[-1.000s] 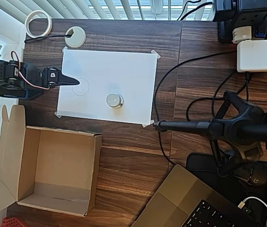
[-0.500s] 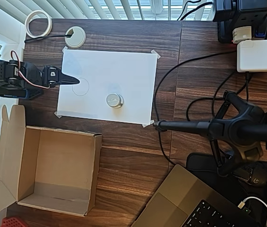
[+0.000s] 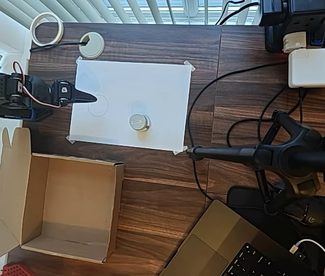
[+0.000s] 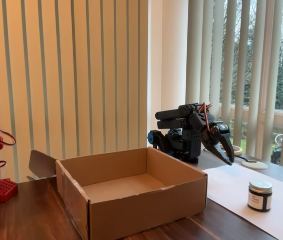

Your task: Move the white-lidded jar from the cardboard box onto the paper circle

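Only the white-lidded jar [image 3: 139, 122] stands on the white sheet [image 3: 150, 86]; the cardboard box [image 3: 64, 207] walls block the near side, cables [image 3: 208, 98] beside

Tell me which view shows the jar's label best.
The fixed view: the jar stands side-on there, so its dark body and pale label face the camera. The overhead view shows its lid from above, on the paper sheet.

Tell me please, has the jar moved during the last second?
No. In the overhead view the white-lidded jar stands at the same spot on the white paper sheet, right of the larger outlined circle.
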